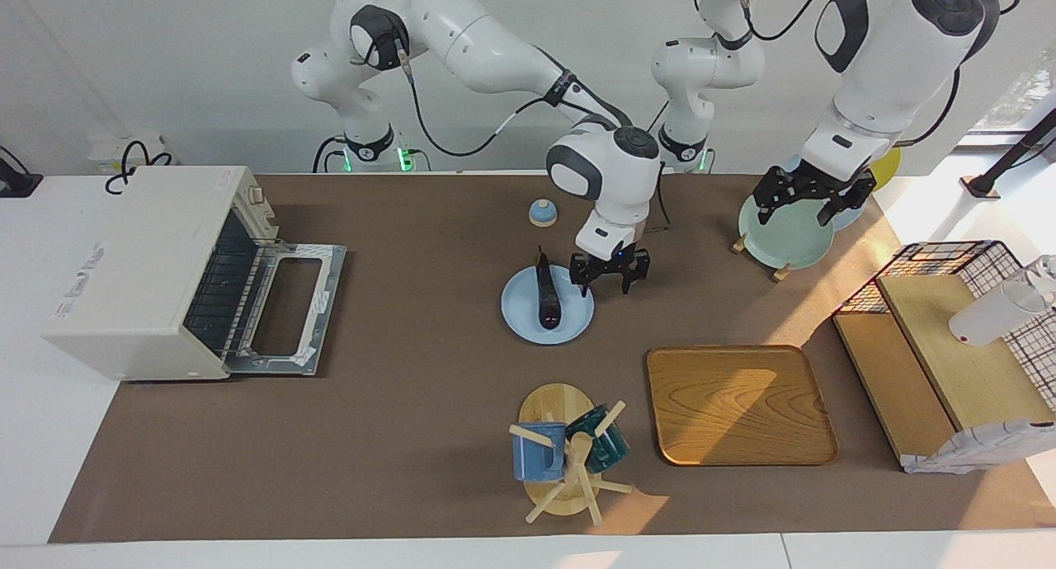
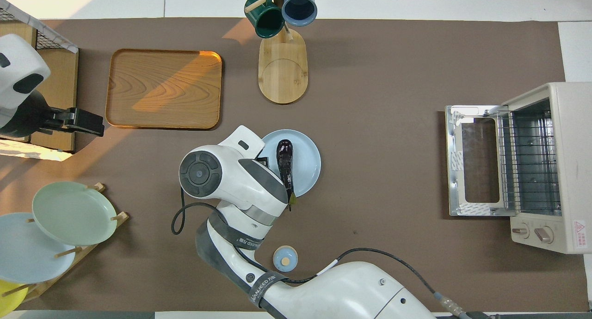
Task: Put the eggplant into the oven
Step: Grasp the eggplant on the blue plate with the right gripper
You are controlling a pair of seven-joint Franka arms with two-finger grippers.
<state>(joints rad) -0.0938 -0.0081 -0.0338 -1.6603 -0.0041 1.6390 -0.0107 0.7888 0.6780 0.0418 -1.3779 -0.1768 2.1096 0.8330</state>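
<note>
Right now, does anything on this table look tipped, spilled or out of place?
Mostly tidy. A white cup lies tipped on its side on the wooden shelf at the left arm's end. The dark purple eggplant rests on its light blue plate.

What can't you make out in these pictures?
- Right gripper: hidden in the overhead view by its own arm.
- Plate: one edge covered by that arm in the overhead view.
- Mugs: cut off by the overhead view's top edge.
- Oven: in the facing view its knobs face sideways.
</note>
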